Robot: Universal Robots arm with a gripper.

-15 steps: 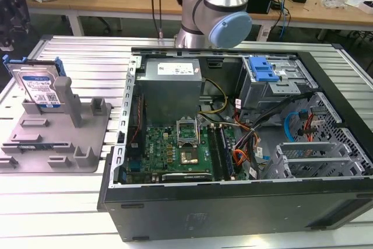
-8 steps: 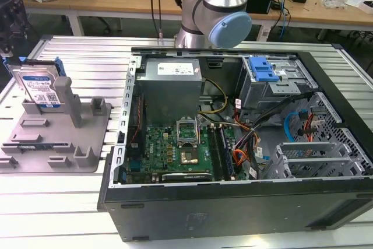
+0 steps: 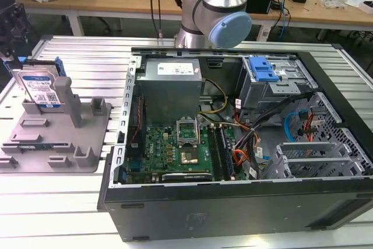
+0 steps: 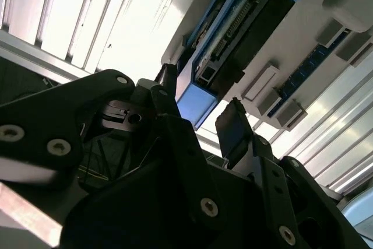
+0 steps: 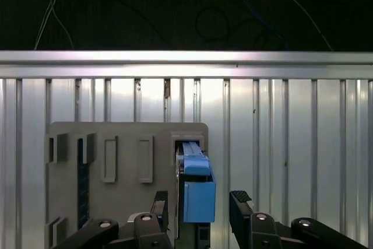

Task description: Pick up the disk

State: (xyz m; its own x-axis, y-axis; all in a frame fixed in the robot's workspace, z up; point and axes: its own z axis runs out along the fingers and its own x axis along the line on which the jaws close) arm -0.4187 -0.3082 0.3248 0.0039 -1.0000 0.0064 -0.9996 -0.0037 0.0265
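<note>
Jaws gape wide either side of one disk [image 5: 198, 199] in one grey fixture [image 5: 125, 199].

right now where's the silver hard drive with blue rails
The silver hard drive stands on edge in the grey plastic fixture at the exterior view's left, beside the open computer case; the open tool straddles it in the first wrist view.

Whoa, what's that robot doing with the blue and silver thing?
The robot arm's black end effector is open, with one finger on each side of the flat silver hard disk with blue plastic rails. The disk stands upright in a grey plastic fixture with posts on a ribbed metal table. The fingers don't look closed on it, and it isn't lifted yet.
</note>
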